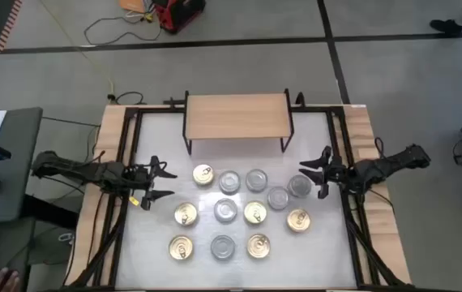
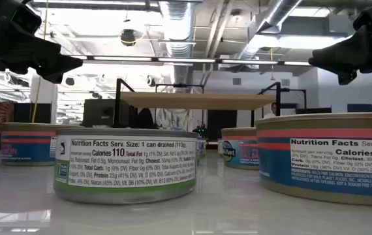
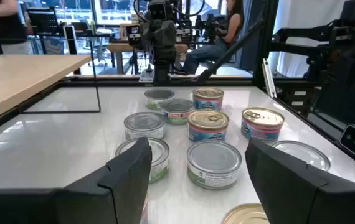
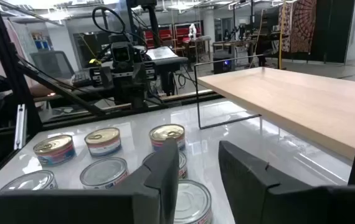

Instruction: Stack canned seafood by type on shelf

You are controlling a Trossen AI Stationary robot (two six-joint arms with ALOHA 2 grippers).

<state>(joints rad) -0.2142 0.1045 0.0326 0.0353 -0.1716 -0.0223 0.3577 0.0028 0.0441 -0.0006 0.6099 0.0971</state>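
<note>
Both arms reach in low from the table's side edges, stretched out nearly flat and pointing toward each other across the cans.

The left gripper (image 1: 151, 183) sits at the left edge of the can cluster, fingers spread wide with nothing between them. In its own wrist view the two dark fingers (image 3: 127, 171) frame open tabletop, with a silver-topped can (image 3: 213, 163) just beyond the gap and not touched. The nearest tin from above is the gold-topped can (image 1: 203, 174) at the back-left corner of the group, a bit apart from the fingertips.

The right gripper (image 1: 318, 172) hovers on the opposite side, right next to the silver can (image 1: 299, 186) at the right end of the cluster. Its fingers (image 4: 165, 171) are parted only narrowly and don't hold anything; a silver lid (image 4: 189, 202) shows below and between them in the wrist view, but the fingers look to be above it rather than around it.

The canned seafood (image 1: 225, 210), twelve tins, all stands on the white tabletop (image 1: 158, 150) in three loose rows, gold and silver tops mixed. The shelf (image 1: 236, 116) is at the back of the table behind the cans, its wooden board bare. From the low view the shelf (image 2: 196, 100) stands above the tins on thin black legs, with both arms up in the top corners.
</note>
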